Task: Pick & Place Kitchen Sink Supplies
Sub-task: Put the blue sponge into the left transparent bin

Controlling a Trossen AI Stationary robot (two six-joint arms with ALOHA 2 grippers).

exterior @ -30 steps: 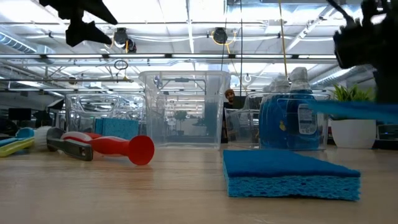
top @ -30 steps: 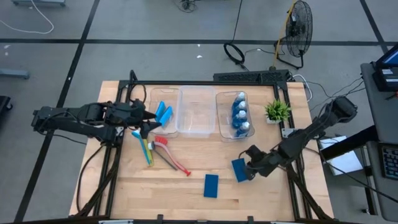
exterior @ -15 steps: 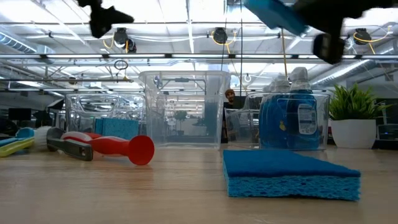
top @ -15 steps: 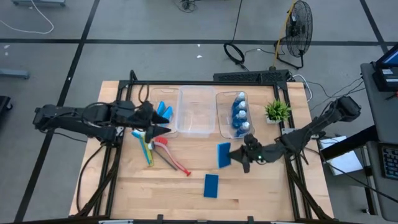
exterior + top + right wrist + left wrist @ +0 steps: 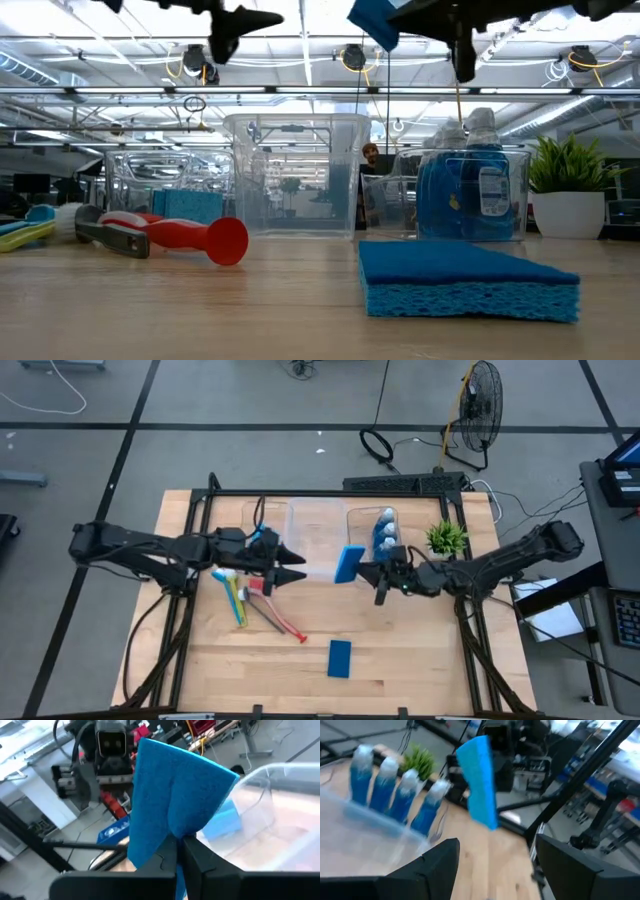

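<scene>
My right gripper (image 5: 364, 571) is shut on a flat blue sponge (image 5: 348, 564), high above the table by the near right corner of the middle clear bin (image 5: 315, 545). It also shows in the low view (image 5: 374, 18) and the left wrist view (image 5: 479, 780). My left gripper (image 5: 295, 563) is open and empty, just left of that sponge, fingers pointing at it. A second sponge (image 5: 340, 658) lies flat on the table near the front. Two sponges (image 5: 263, 541) stand in the left bin. Blue-and-white bottles (image 5: 385, 545) stand in the right bin. Red, yellow-green and light blue brushes (image 5: 252, 600) lie on the table. My right gripper pinches the sponge between its two fingers at one edge (image 5: 172, 832), where the foam is creased in. The fingers (image 5: 192, 855) come level from the table's right, pointing left. The sponge is lifted clear and stands out beyond the fingertips, on edge and tilted.
A green potted plant (image 5: 446, 538) stands right of the bottle bin. The two arms face each other closely over the table's middle. The brushes lie below my left arm. Bare wood lies around the front sponge (image 5: 465, 280).
My right gripper has risen from the table's near right and carried the sponge left and toward the far edge, up to the bins; the sponge has turned from lying flat to standing on edge. My left gripper has moved right, from the left bin toward the held sponge.
</scene>
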